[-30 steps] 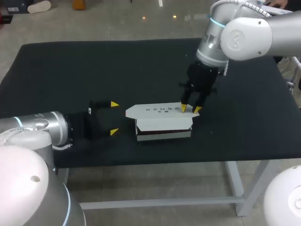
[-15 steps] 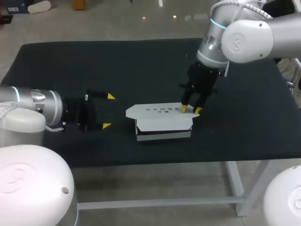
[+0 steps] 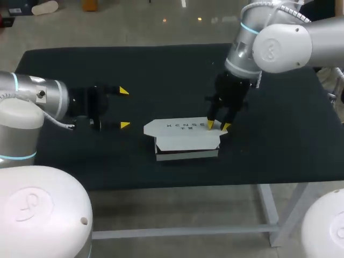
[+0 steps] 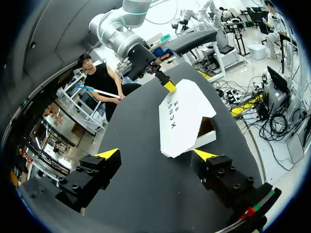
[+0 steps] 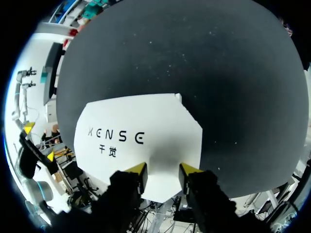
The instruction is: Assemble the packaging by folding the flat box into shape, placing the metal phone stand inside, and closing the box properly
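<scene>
The white box sits on the table towards its front edge, with its long axis running 9 to 3 o'clock in the head view. The right gripper, fingers narrowly apart and clasping nothing, rests both tips on the lid at its 3 o'clock end. The left gripper hangs wide open and well apart, with the box at its 3 o'clock. The lid's pointed 9 o'clock end overhangs untucked, and the left arm is judged nearer to it. The phone stand is not visible.

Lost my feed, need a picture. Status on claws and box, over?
Left claw open, off the box. Right claw open, tips on the lid, at its end. Box folded up, one end open; stand not seen. Nothing in the way.
</scene>
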`<state>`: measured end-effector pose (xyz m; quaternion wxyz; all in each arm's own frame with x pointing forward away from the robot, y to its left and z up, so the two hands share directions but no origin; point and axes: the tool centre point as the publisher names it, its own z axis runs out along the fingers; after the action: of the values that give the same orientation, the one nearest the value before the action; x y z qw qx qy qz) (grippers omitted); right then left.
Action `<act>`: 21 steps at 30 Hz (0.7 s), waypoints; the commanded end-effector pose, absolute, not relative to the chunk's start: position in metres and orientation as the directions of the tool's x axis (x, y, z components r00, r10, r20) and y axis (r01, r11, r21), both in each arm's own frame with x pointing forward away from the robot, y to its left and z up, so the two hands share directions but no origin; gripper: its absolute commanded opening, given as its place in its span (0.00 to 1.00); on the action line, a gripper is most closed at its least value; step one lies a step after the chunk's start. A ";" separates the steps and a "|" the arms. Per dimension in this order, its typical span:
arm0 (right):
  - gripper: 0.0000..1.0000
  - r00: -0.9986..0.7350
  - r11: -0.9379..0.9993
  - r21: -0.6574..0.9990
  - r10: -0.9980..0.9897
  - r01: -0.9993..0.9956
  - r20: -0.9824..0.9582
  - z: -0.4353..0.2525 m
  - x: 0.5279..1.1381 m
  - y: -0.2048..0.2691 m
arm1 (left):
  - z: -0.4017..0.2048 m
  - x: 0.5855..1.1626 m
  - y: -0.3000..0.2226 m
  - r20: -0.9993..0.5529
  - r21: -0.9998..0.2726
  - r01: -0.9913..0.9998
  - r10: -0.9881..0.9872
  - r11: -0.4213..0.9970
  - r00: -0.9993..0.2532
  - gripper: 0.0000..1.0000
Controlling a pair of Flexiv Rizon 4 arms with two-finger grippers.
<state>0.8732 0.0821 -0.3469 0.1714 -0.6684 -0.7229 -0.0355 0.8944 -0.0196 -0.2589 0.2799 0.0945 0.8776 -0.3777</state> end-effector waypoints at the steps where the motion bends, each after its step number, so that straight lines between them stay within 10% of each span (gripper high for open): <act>1: 0.45 -0.051 0.108 -0.180 0.954 0.978 0.296 -0.348 0.874 0.082 | -0.254 0.896 -0.022 -0.122 -0.723 -0.046 -0.192 0.689 -0.974 1.00; 10: 0.45 -0.043 0.100 -0.178 0.954 0.979 0.298 -0.348 0.873 0.080 | -0.245 0.898 -0.024 0.111 -0.805 -0.287 -0.343 0.520 -0.933 1.00; 13: 0.45 -0.042 0.099 -0.179 0.954 0.979 0.297 -0.348 0.873 0.080 | -0.245 0.913 -0.031 0.260 -0.741 -0.596 -0.684 0.311 -0.681 1.00; 21: 0.45 -0.037 0.093 -0.179 0.956 0.980 0.290 -0.349 0.872 0.078 | -0.245 0.913 -0.031 0.260 -0.741 -0.596 -0.684 0.311 -0.681 1.00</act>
<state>0.8732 0.0786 -0.3491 0.1707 -0.6721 -0.7197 -0.0340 0.9106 -0.0295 -0.2469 0.0883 -0.2029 0.8748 -0.4309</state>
